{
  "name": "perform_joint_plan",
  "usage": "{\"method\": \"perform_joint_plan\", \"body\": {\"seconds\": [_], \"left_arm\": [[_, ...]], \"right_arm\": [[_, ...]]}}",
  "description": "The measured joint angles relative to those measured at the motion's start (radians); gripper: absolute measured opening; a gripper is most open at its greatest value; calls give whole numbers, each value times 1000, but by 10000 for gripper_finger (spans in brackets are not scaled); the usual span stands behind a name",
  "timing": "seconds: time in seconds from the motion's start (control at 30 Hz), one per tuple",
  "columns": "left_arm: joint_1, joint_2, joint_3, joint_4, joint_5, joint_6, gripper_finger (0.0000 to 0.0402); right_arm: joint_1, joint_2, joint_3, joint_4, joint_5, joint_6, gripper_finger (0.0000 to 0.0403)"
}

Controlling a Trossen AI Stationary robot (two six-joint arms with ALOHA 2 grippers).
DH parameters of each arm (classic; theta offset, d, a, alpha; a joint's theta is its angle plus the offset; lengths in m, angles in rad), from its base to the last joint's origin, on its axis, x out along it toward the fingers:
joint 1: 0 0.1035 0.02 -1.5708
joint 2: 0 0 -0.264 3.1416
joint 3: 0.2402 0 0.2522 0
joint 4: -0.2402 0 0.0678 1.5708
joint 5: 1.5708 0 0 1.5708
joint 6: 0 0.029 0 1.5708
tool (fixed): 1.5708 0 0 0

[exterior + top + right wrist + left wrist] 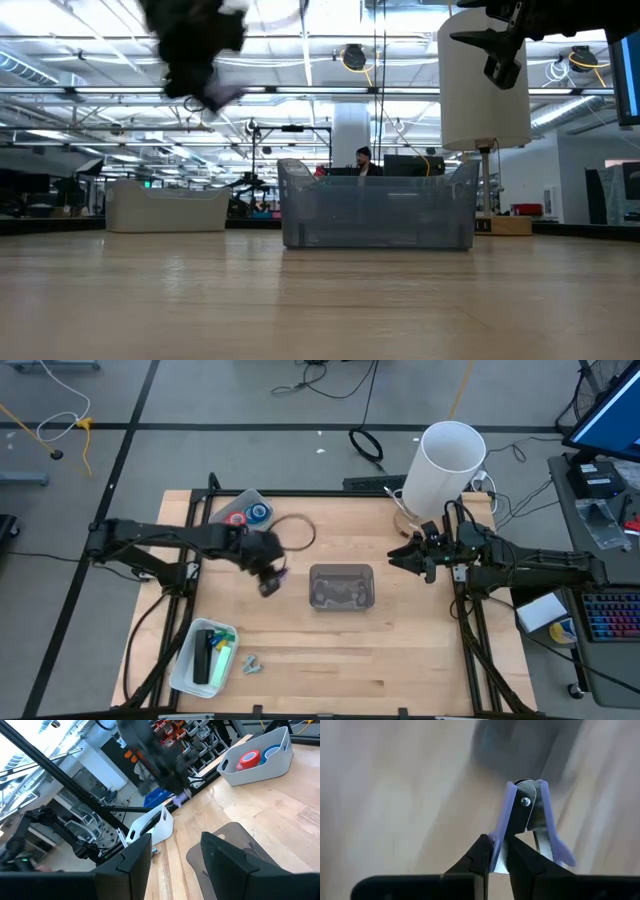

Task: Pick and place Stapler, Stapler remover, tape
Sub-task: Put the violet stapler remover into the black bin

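My left gripper hangs above the table, just left of the clear bin, shut on a purple staple remover. The low view shows it high and blurred, the purple remover below it. A red and a blue tape roll lie in a grey tray at the far left. A dark stapler lies in a white tray at the near left. My right gripper waits open, right of the bin, with nothing between its fingers. My left gripper pinches one purple handle of the staple remover between its two fingers, below the rivet. The fingers slant down from the table's left side. The other handle stands free outside the fingers. The remover is lifted clear of the table.
A tall white cylinder stands at the far right. A dark loop of the left arm's own cable stands in the air by the left gripper. Small metal bits lie beside the white tray. Bare wood lies in front of the bin.
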Motion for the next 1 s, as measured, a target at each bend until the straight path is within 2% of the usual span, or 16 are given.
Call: {"method": "perform_joint_plan", "body": {"seconds": [0.17, 0.27, 0.33, 0.43, 0.73, 0.83, 1.0], "left_arm": [[-16, 46, 123, 262, -120, 10, 44], [-17, 125, 185, 378, -136, 16, 45], [-17, 193, 234, 399, -125, 41, 44], [-16, 303, 329, 357, -102, 95, 42], [-16, 599, 618, 67, -97, 203, 44], [-16, 663, 661, 12, -69, 203, 42], [-17, 732, 665, -97, -51, 187, 54]], "right_arm": [[0, 0, 0, 0, 0, 0, 167], [0, 0, 0, 0, -1, -2, 167], [0, 0, 0, 0, -1, -2, 167], [0, 0, 0, 0, -1, -3, 167], [0, 0, 0, 0, -1, -18, 167], [0, 0, 0, -1, -1, -26, 167], [0, 0, 0, -2, -1, -27, 167]]}}
